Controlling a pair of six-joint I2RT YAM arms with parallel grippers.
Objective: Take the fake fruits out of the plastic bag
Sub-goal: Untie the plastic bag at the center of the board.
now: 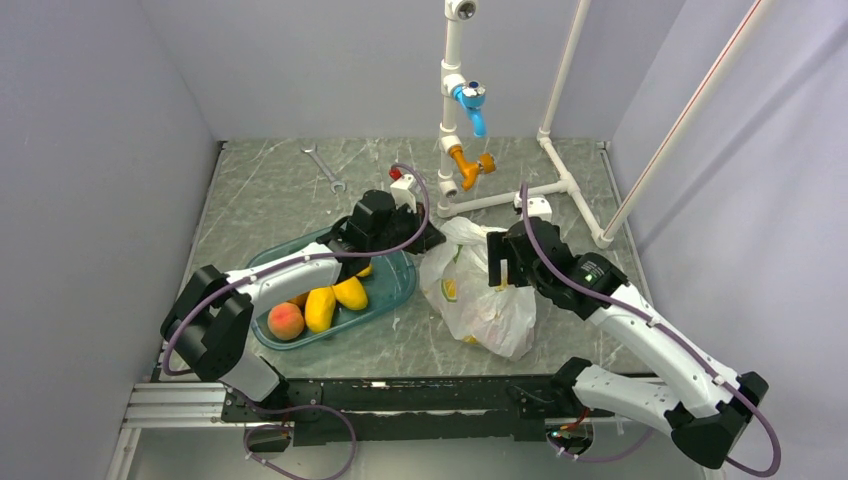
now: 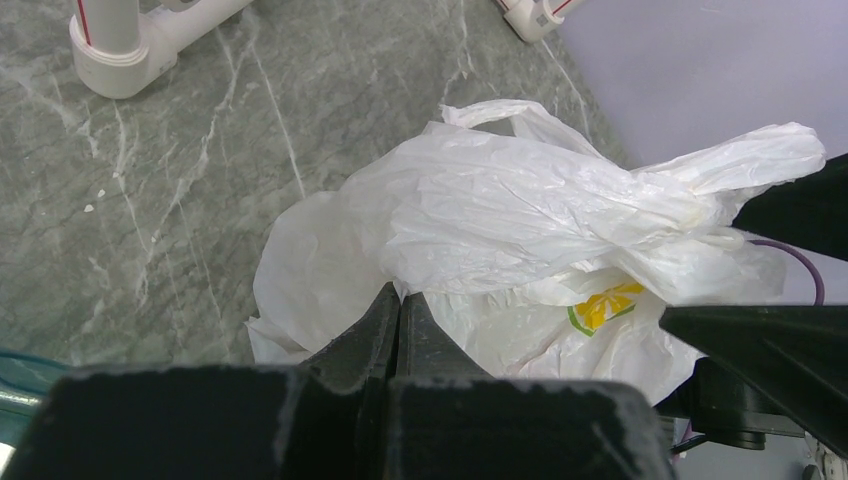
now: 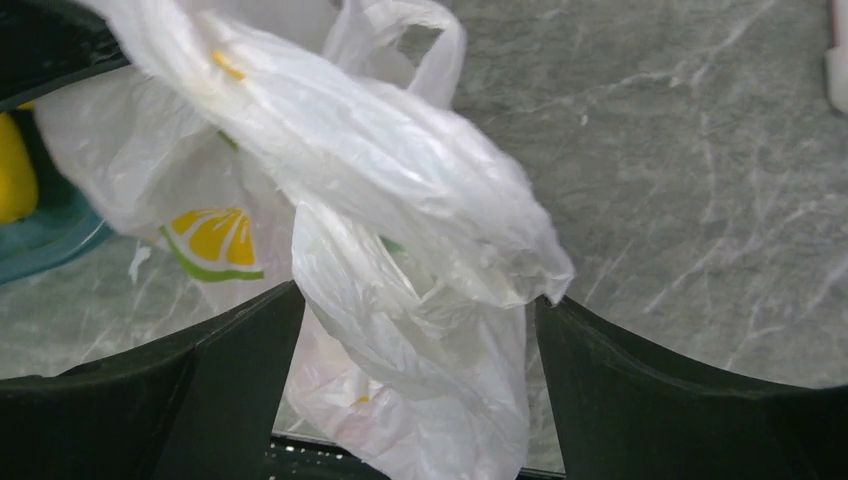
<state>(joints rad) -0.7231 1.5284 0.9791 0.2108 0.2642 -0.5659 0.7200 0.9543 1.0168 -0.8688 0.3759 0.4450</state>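
The white plastic bag (image 1: 490,305) lies crumpled on the marble table, right of the teal tray (image 1: 408,282). My left gripper (image 1: 432,238) is shut, pinching a fold of the bag's upper left edge; the wrist view shows the closed tips (image 2: 400,292) biting the plastic bag (image 2: 500,210). My right gripper (image 1: 497,268) hovers over the bag's top, open, and a raised part of the bag (image 3: 380,170) hangs between its spread fingers (image 3: 420,295). The fake fruits are in the teal tray; a printed yellow lemon design shows on the bag.
The tray holds long yellow fruits (image 1: 335,298) and a pink-orange peach (image 1: 286,320). A wrench (image 1: 325,168) lies at the back left. A white PVC pipe frame (image 1: 455,130) with a blue valve (image 1: 472,100) stands behind the bag. Walls enclose the table.
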